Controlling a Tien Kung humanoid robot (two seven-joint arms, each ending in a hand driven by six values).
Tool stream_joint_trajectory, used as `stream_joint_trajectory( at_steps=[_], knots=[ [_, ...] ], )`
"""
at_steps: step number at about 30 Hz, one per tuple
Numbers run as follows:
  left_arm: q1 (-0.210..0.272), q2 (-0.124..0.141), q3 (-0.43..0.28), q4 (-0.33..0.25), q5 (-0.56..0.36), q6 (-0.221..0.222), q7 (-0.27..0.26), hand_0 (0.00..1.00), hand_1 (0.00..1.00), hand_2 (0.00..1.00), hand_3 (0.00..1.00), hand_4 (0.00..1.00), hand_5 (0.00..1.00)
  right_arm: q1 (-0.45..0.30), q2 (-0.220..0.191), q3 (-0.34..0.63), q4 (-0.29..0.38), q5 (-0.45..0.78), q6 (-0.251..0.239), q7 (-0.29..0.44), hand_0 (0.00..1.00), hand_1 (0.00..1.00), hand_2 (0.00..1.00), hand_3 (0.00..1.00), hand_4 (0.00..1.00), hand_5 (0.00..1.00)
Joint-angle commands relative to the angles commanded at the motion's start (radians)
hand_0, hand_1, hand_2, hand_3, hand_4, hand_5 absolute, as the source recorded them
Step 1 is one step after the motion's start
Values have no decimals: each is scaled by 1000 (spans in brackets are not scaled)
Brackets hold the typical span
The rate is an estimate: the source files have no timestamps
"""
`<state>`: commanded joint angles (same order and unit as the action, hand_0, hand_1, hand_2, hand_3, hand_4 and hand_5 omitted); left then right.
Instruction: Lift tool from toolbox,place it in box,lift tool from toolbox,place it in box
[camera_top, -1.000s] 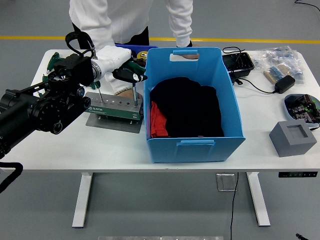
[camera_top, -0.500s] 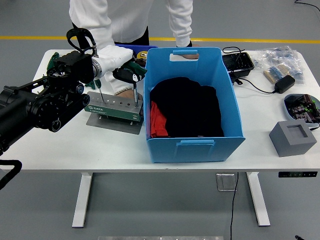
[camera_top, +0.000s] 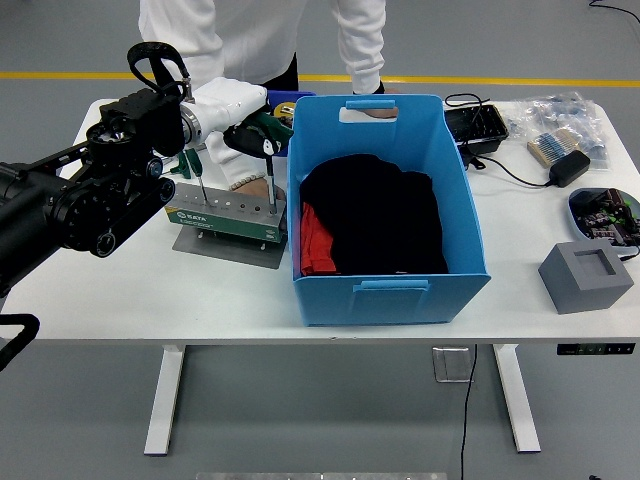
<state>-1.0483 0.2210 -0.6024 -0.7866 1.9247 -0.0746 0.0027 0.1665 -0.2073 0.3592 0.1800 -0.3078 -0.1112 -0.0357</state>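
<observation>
From the head view, the left robot hand (camera_top: 228, 103), gloved in white, is clenched around the dark handle of a screwdriver (camera_top: 262, 150) above the green toolbox (camera_top: 228, 214), which holds its tools upright in a row of holes so each can be drawn straight up. The screwdriver's shaft hangs down from the robot hand, its tip at or just clear of the holder; which cannot be told. The blue box (camera_top: 385, 210) stands just beside, on the tabletop (camera_top: 130, 295). The right arm is out of view.

White table (camera_top: 150, 290) carries green toolbox (camera_top: 225, 215), blue box (camera_top: 385, 215), grey block (camera_top: 586, 275), black charger (camera_top: 566, 167).
</observation>
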Motion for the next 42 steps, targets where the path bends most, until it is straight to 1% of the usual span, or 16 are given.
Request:
stream_joint_trajectory(
  at_steps=[1, 10, 18, 19, 24, 25, 26, 32, 34, 37, 42],
  knots=[
    [0, 2, -2, -5, 3, -2, 1, 164, 2, 12, 48, 699, 552, 0, 0, 0, 0, 0, 0, 0, 694, 684, 733, 585, 793, 716],
    [-2, 27, -26, -60, 9, -28, 7, 163, 2, 12, 48, 705, 542, 0, 1, 0, 0, 7, -1, 2, 694, 684, 733, 585, 792, 716],
    [-24, 39, -37, -99, -11, -45, 5, 162, 2, 12, 49, 700, 546, 1, 1, 6, 0, 8, -2, 3, 694, 685, 734, 585, 793, 716],
    [-27, 41, -39, -102, -13, -47, 3, 161, 2, 10, 51, 703, 507, 1, 1, 5, 0, 9, -2, 3, 693, 683, 733, 585, 793, 717],
    [-37, 50, -46, -126, -12, -58, 2, 161, 2, 10, 51, 703, 507, 0, 0, 11, 0, 3, -1, 2, 693, 683, 733, 585, 793, 717],
    [-38, 52, -47, -130, -11, -61, 3, 156, 2, 8, 53, 699, 483, 0, 0, 12, 0, 3, -1, 2, 694, 683, 733, 584, 792, 717],
    [-41, 55, -47, -137, -13, -66, 5, 156, 2, 8, 53, 699, 483, 0, 0, 14, 0, 2, -1, 2, 694, 683, 733, 584, 792, 717],
    [-61, 82, -22, -168, -52, -100, 5, 155, 2, 7, 55, 704, 469, 1, 0, 29, 0, -14, -3, -2, 694, 684, 733, 584, 792, 716],
    [-66, 95, -16, -194, -74, -117, 16, 155, 2, 7, 55, 704, 469, 2, 0, 26, 0, -13, -3, -2, 694, 684, 733, 584, 792, 716],
    [-69, 106, -13, -220, -100, -137, 35, 155, 2, 7, 58, 703, 465, 3, -1, 25, 0, -11, -3, -2, 694, 685, 733, 584, 792, 716],
    [-75, 113, -19, -236, -121, -149, 44, 155, 2, 7, 58, 703, 465, 4, -1, 13, 0, -2, -3, 0, 694, 685, 733, 584, 792, 716]
  ],
)
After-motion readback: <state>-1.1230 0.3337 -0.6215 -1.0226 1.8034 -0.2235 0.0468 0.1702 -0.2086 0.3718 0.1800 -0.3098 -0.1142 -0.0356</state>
